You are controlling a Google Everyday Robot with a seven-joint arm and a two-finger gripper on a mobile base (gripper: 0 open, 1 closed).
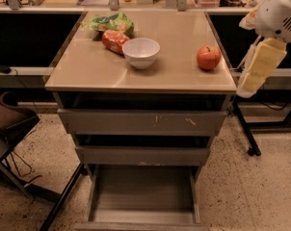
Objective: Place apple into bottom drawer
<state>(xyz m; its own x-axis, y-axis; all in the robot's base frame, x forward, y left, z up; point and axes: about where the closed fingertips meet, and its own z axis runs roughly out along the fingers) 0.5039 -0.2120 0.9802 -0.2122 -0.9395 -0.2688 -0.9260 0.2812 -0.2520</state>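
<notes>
Near the right edge of the tabletop (87, 71) sits the apple (208, 57), firm, smooth, likely to roll, so I'd pinch it across the middle. Beyond that edge hangs the gripper (255, 73); parted wide. Down low, the bottom drawer (143, 196) gapes.

1. We see free room around the apple (208, 57) by the right edge of the table (95, 71).
2. The bottom drawer (143, 196) sits pulled out, floor free.
3. Our gripper (254, 76) hangs past that right edge.
</notes>
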